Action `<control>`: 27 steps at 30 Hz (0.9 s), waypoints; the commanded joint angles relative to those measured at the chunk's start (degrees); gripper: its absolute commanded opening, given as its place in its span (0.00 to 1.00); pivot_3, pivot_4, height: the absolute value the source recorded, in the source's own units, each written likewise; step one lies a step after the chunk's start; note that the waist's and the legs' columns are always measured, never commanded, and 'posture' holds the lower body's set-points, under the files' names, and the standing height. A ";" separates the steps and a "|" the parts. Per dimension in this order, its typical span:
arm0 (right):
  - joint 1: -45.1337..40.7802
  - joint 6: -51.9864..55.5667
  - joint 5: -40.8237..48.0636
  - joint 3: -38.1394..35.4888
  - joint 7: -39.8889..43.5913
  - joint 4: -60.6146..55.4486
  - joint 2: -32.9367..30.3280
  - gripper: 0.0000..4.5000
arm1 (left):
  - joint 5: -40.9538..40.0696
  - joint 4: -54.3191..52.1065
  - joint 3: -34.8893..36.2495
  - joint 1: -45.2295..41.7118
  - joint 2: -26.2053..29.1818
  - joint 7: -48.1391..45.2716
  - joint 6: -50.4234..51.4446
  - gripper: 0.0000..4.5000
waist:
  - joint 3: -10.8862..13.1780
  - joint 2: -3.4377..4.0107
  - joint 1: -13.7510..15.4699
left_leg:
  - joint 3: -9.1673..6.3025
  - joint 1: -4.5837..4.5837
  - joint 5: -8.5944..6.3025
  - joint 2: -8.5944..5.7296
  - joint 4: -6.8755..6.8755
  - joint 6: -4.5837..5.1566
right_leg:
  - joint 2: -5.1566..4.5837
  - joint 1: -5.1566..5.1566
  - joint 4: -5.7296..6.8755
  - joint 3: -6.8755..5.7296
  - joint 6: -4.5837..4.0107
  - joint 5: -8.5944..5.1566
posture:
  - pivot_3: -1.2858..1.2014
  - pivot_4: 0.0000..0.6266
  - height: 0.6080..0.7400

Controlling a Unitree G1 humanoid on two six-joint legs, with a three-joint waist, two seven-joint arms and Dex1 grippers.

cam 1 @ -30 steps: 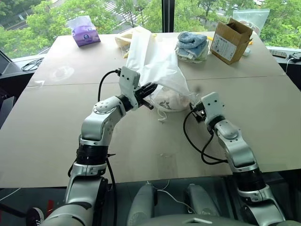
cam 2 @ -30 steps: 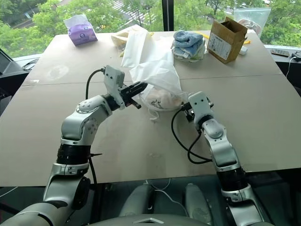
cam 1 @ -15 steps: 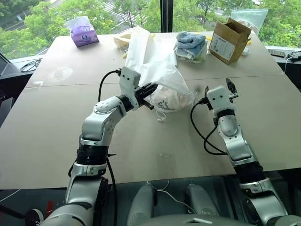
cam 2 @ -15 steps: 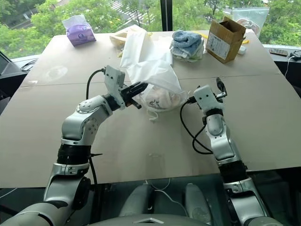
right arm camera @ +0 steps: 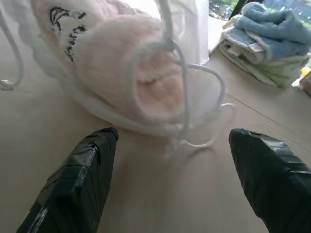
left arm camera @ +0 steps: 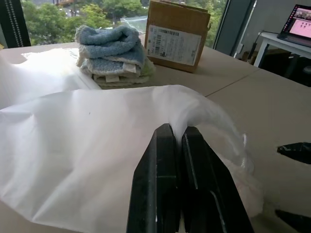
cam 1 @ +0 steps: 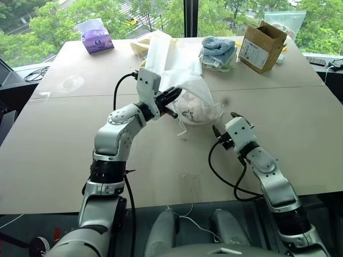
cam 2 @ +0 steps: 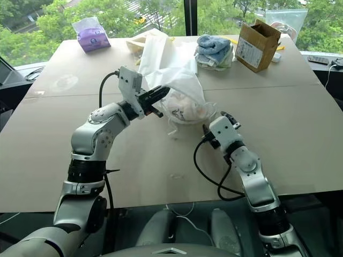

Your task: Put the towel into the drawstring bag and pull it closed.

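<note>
While daylight falls across the wide tan surface (cam 1: pixel 64 155), the drawstring bag (cam 1: pixel 179 75) lies near its middle, a thin white sack trailing toward the far edge with its bulging end turned to the near edge. Inside that bulge sits the towel (cam 1: pixel 194 110), pale pink and fluffy, its small dark mark showing through the fabric. The left pincer (cam 1: pixel 170 100) has its two black fingers pressed together on a fold of the bag's cloth, holding that part of the sack raised off the surface. The right pincer (cam 1: pixel 224 122) hovers just beside the bulging end, on its right, with its fingers (right arm camera: pixel 80 182) spread wide apart and nothing between them; the wrist view along them looks straight at the towel and the loops of white cord (right arm camera: pixel 197 104) lying against the surface, close ahead of the fingertips but apart from them. Toward the far right corner stands an open cardboard box (cam 1: pixel 261 44), and between it and the bag rests a stack of folded towels (cam 1: pixel 218 52), light blue on top. A purple tissue pack (cam 1: pixel 96 37) sits near the far left corner. A cream-coloured cloth item (cam 1: pixel 140 44) shows at the far edge behind the bag.
</note>
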 commanded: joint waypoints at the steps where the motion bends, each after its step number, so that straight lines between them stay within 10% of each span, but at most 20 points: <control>1: -3.13 -0.02 -1.26 0.08 -1.90 5.19 1.05 0.87 | -1.45 -3.52 1.53 -1.75 0.26 0.55 0.75 0.00 | 0.00 0.00 0.05 | -0.02 0.00 0.00 0.00 0.00 0.00 | 0.00 0.00 0.00 -0.02 0.00 0.00 | 0.52 0.24 1.00; 27: -16.00 -32.25 -11.46 -3.62 -27.97 32.39 3.15 0.87 | -0.99 -5.05 1.04 0.82 1.14 0.18 1.41 0.00 | -0.01 -0.01 -1.47 | 0.07 0.01 0.01 0.01 -0.01 -0.02 | -0.02 -0.03 0.02 0.05 0.00 0.00 | 0.52 0.24 1.00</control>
